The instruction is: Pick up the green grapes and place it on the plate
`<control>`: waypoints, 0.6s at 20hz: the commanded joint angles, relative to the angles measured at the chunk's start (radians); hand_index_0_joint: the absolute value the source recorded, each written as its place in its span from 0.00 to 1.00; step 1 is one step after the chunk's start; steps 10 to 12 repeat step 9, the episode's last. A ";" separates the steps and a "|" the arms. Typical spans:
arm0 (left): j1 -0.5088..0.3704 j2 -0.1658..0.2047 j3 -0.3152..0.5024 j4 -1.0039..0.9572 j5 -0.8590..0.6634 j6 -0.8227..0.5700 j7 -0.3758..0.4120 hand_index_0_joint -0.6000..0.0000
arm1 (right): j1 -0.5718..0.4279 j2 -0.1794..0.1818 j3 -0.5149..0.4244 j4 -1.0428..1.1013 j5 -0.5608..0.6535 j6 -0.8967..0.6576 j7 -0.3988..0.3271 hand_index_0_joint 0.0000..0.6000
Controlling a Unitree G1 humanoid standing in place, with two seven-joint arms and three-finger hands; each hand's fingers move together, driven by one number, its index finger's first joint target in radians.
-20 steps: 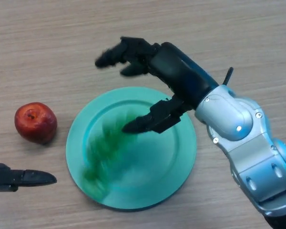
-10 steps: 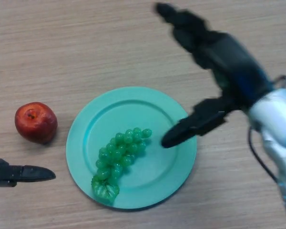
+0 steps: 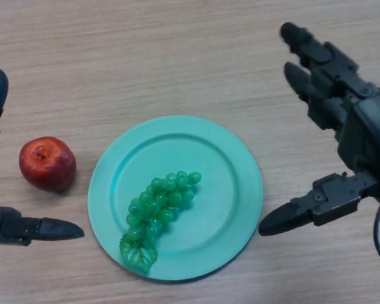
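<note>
Head view, wood-grain table (image 3: 145,57); a teal plate (image 3: 231,164) is sitting at the centre of the scene.

The bunch of green grapes (image 3: 159,201) is lying on the plate, in its lower-left part, running on a diagonal from about 1 o'clock down to 7 o'clock; a green leaf (image 3: 138,254) is capping the bunch at its 7 o'clock end, close to the plate's rim; nothing is touching the bunch.

The right hand (image 3: 358,136) is hanging at 3 o'clock of the plate, spread wide and holding nothing; its fingers (image 3: 313,54) are pointing toward 11 o'clock, well above the plate's upper right edge in the frame; its thumb (image 3: 304,212) is reaching toward 9 o'clock, the tip just beside the plate's right rim, whether touching the table I cannot tell.

A red apple (image 3: 47,163) is sitting on the table at 9 o'clock of the plate, near the rim but apart from it.

The left hand (image 3: 25,228) is showing only in part at the frame's left edge; one straight digit is lying at 8 o'clock of the plate, below the apple, pointing toward the plate; another black tip is showing above the apple at 10 o'clock; the hand is open, gripping nothing.
</note>
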 commanded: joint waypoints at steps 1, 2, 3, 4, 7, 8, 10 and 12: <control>-0.037 0.055 0.036 -0.060 -0.027 -0.078 0.005 1.00 | -0.012 -0.019 -0.044 -0.061 0.044 -0.157 -0.028 0.00; -0.048 0.063 0.035 -0.064 -0.025 -0.073 0.011 1.00 | -0.004 -0.018 -0.045 -0.066 0.054 -0.159 -0.033 0.00; -0.054 0.067 0.033 -0.068 -0.024 -0.064 0.015 1.00 | -0.001 -0.017 -0.045 -0.068 0.060 -0.159 -0.034 0.00; -0.065 0.072 0.027 -0.073 -0.020 -0.050 0.026 1.00 | 0.004 -0.018 -0.045 -0.070 0.069 -0.164 -0.036 0.00; -0.074 0.075 0.008 -0.078 0.005 -0.046 0.032 1.00 | 0.011 -0.019 -0.051 -0.056 0.085 -0.188 -0.036 0.00; -0.072 0.072 0.003 -0.078 0.009 -0.047 0.028 1.00 | 0.003 -0.021 -0.048 -0.045 0.083 -0.189 -0.041 0.00; -0.068 0.068 0.000 -0.077 0.010 -0.051 0.026 1.00 | -0.002 -0.021 -0.044 -0.040 0.080 -0.187 -0.043 0.00; -0.068 0.068 0.000 -0.077 0.010 -0.051 0.026 1.00 | -0.002 -0.021 -0.044 -0.040 0.080 -0.187 -0.043 0.00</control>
